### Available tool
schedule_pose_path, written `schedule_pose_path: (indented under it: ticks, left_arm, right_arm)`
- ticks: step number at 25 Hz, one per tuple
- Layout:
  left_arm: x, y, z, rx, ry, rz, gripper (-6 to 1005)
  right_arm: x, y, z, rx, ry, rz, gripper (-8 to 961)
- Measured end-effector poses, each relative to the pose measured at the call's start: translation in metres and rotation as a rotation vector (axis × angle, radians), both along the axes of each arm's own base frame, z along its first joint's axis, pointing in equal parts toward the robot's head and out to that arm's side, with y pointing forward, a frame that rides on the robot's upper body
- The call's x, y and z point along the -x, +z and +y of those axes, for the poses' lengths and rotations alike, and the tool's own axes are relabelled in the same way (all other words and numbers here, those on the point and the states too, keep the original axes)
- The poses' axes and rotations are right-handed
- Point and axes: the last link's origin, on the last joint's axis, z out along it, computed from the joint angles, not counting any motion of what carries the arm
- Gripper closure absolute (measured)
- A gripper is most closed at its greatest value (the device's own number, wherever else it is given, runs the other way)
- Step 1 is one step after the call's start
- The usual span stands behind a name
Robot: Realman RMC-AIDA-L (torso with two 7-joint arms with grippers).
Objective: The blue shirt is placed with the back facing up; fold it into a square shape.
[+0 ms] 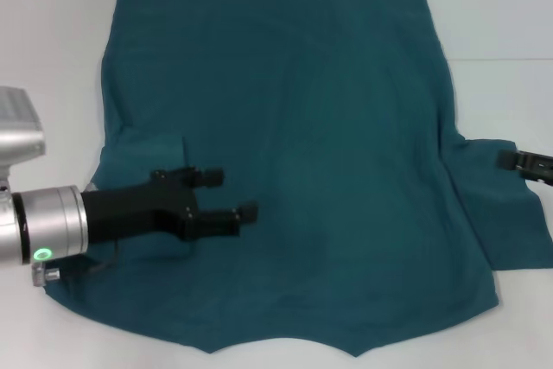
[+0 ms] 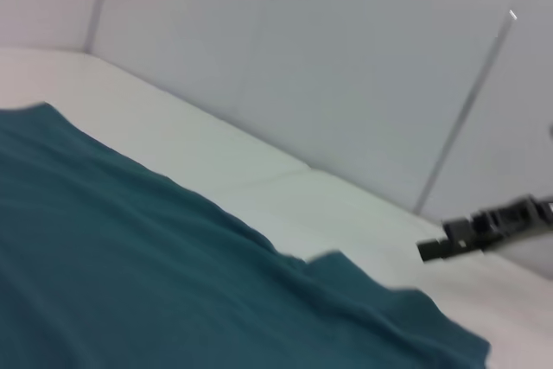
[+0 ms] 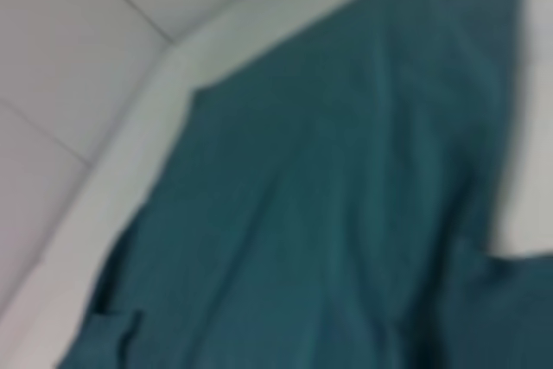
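**Folding half begun: one sleeve in, one sleeve out**

As the large dark teal-blue soft knit shirt [image 1: 294, 153] lies now, it covers most of the head view, spread flat on the white table [image 1: 52, 32] with its plain side up, and we see no lettering. Its hem is at the top of the frame and its neck edge at the bottom.

On the left side of the frame, the sleeve seems already folded inward, because a small flap lies over the body of the shirt there. On the right side, the sleeve is not folded yet; it sticks out onto the table at the middle right. We judge that the task is at an early stage: this right sleeve must come in, and the long body must then be folded to make a square.

We count one shirt, one table and two grippers. The left gripper [image 1: 226, 198], black with two fingers, is over the shirt in the lower left of the frame; its fingers are spread apart and hold nothing. The right gripper [image 1: 525, 162] is at the middle right edge, over the unfolded sleeve. Only a small part of it is visible, but it is open and does not grip the cloth.
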Motion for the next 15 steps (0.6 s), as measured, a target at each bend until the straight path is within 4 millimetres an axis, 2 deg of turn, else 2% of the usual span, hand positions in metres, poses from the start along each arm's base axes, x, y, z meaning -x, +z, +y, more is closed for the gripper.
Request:
schedule_pose_path:
  ticks: [7,15]
  left_arm:
    - [0.000,-0.012,-0.008,0.046,-0.110,0.093,80]
    - [0.004,-0.015,-0.010,0.052,-0.105,0.115,82]
  right_arm:
    - [-0.015,0.013,-0.001,0.046,-0.146,-0.032,128]
    - [-0.029,0.012,-0.004,-0.004,-0.244,-0.027,129]
